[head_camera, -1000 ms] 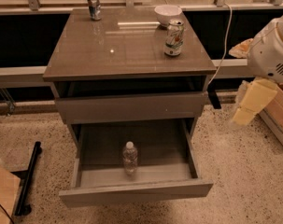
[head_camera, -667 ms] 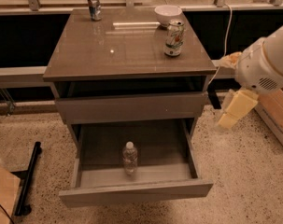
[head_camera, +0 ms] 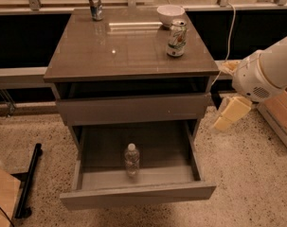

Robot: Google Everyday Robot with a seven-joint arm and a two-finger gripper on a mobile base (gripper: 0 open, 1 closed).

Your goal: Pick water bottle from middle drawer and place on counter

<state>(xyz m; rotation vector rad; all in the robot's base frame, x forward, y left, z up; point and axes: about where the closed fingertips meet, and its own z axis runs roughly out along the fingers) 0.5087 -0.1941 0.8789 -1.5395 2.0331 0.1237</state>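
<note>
The water bottle (head_camera: 131, 160), clear with a white cap, stands upright near the front middle of the open middle drawer (head_camera: 162, 143). The drawer is pulled out low at the front of the cabinet. The glossy counter (head_camera: 129, 53) tops the cabinet. My gripper (head_camera: 232, 113), pale yellow at the end of the white arm, hangs to the right of the cabinet. It is at about the height of the upper drawer front, well apart from the bottle and above it.
On the counter stand a white-and-green can (head_camera: 176, 38), a dark silvery can (head_camera: 94, 4) and a white bowl (head_camera: 170, 14). The upper drawer front (head_camera: 133, 109) is closed. A black bar (head_camera: 29, 181) lies on the floor at left. A wooden box (head_camera: 280, 117) sits at right.
My arm and gripper have moved left and slightly down, closer to the cabinet's right side. The bottle and the drawer have not moved.
</note>
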